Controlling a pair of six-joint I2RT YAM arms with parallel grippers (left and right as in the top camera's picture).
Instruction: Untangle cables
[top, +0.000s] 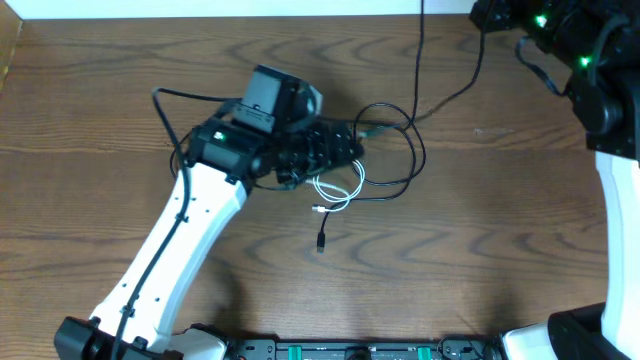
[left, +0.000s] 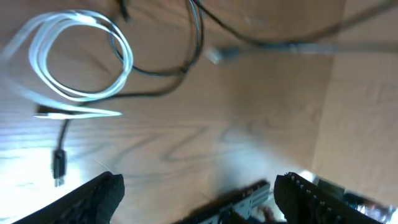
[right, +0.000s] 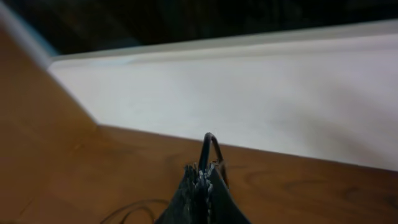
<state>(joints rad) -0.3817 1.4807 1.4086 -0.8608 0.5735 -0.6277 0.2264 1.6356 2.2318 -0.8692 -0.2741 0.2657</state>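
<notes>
Untangling at tabletop (top: 480, 230) centre; left gripper (left: 196, 193) wide, empty
At the far right corner the right gripper (right: 202, 180) pinches a black cable (right: 209, 135); next, likely, seize the white cable (left: 127, 56)

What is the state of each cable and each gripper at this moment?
White cable: coiled, lying free on the table.
Black cables: loosely looped together beside the white coil.
Left gripper: open, empty, above the table.
Right gripper: shut on one black cable.
</notes>
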